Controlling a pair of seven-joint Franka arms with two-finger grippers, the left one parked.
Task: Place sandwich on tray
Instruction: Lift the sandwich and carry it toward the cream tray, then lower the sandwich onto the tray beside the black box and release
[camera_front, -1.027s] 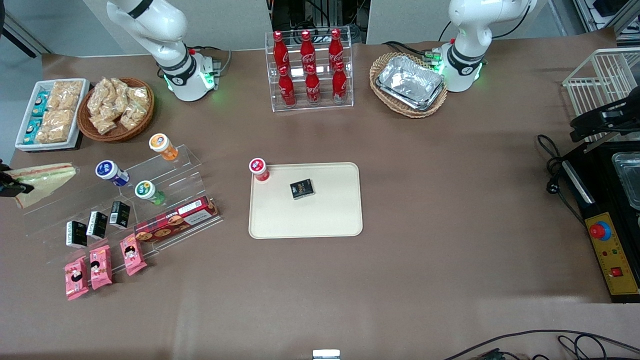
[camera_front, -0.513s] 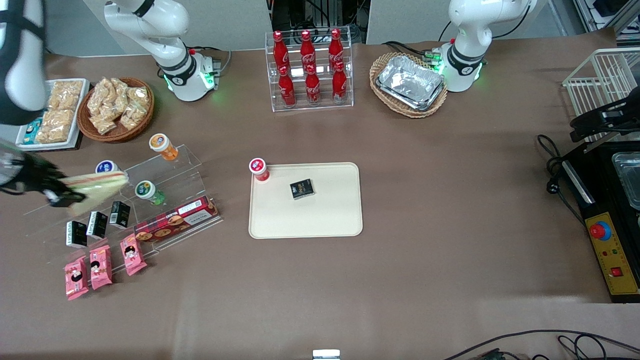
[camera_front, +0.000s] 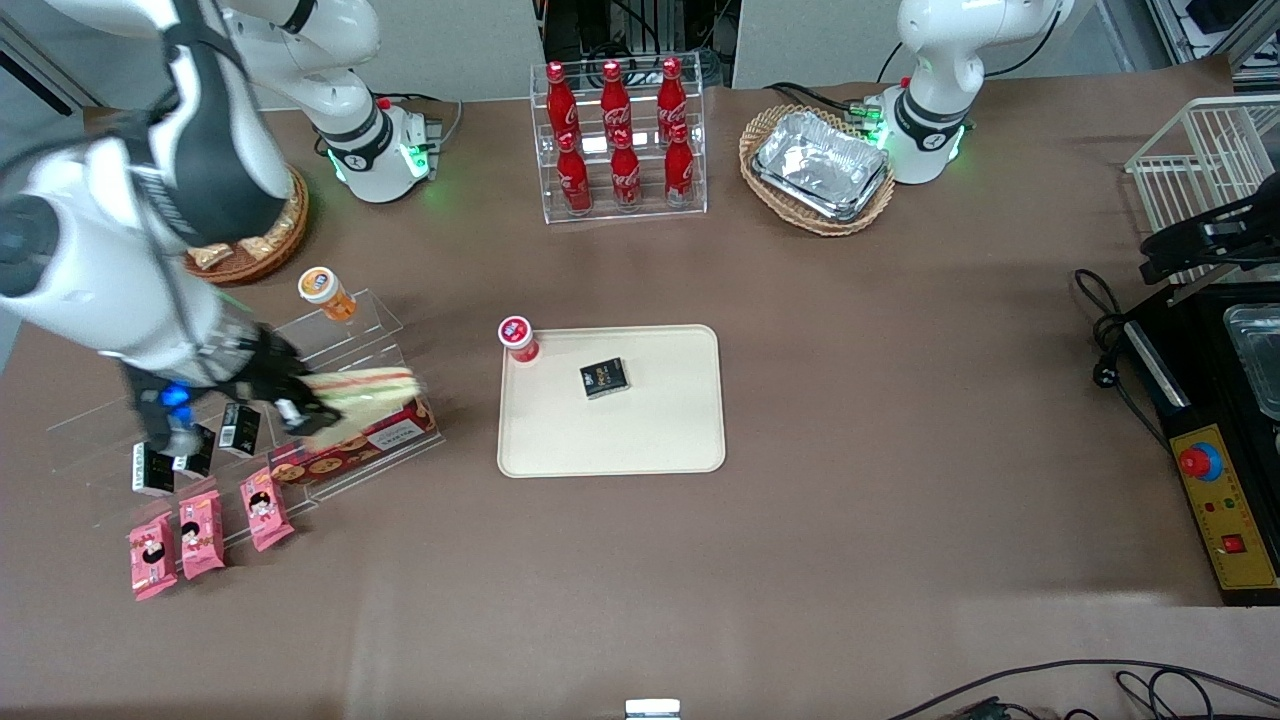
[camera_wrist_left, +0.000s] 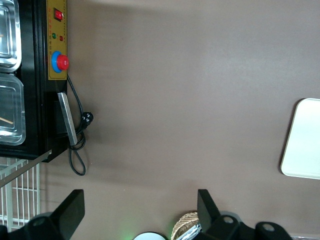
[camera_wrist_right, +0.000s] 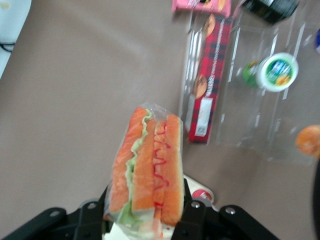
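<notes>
Brown matte tabletop (camera_front: 860, 560) before you. Gripper (camera_wrist_right: 145, 212) pinching clear-wrapped wedge sandwich (camera_wrist_right: 147, 167), held above red biscuit box (camera_front: 350, 440); flat cream tray (camera_front: 640, 440) mid-frame, well apart.

Working arm (camera_front: 120, 260): glossy white shells, black joint bands, blue light by wrist. Gripper (camera_front: 290, 400): black body, black fingers (camera_wrist_right: 192, 212). Base ring glows green.

Red cola bottles (camera_front: 620, 135) in clear rack; foil trays (camera_front: 822, 163) in wicker basket (camera_front: 770, 190)
</notes>
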